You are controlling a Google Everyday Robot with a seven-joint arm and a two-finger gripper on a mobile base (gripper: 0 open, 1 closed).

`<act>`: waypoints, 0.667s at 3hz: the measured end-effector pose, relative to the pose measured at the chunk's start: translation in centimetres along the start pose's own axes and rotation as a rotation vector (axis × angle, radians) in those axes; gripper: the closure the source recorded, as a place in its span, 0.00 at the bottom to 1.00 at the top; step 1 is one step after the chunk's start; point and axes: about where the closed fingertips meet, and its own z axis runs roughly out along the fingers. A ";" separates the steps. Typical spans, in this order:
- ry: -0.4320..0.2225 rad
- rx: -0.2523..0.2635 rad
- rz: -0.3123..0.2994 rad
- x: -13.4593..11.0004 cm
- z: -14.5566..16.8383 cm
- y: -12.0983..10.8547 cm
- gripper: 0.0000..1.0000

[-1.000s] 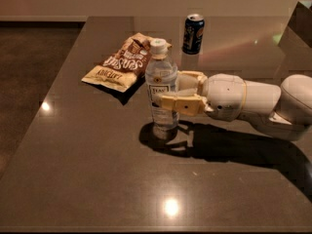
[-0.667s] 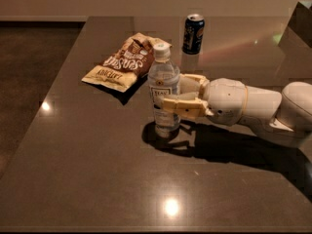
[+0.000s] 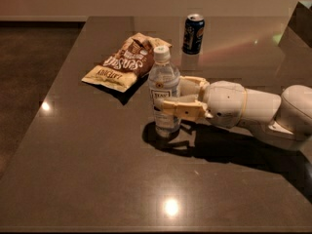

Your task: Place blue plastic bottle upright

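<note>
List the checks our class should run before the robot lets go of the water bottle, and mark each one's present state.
1. Bottle standing upright: ok.
2. Its base resting on the table: ok, as far as the view shows.
3. Cap on: ok.
4. Gripper released: not ok, it is still opening around the bottle at label height.
5. Chip bag apart from the bottle, behind and to its left: ok.
6. Can well away at the far edge: ok.

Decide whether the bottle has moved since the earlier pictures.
Yes, slightly. The bottle, being released by the end effector, has shifted a little right and nearer the camera, away from the can.
</note>
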 end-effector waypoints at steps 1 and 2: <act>0.000 -0.004 -0.002 -0.1 0.2 0.1 0.13; 0.000 -0.009 -0.003 -0.2 0.4 0.3 0.00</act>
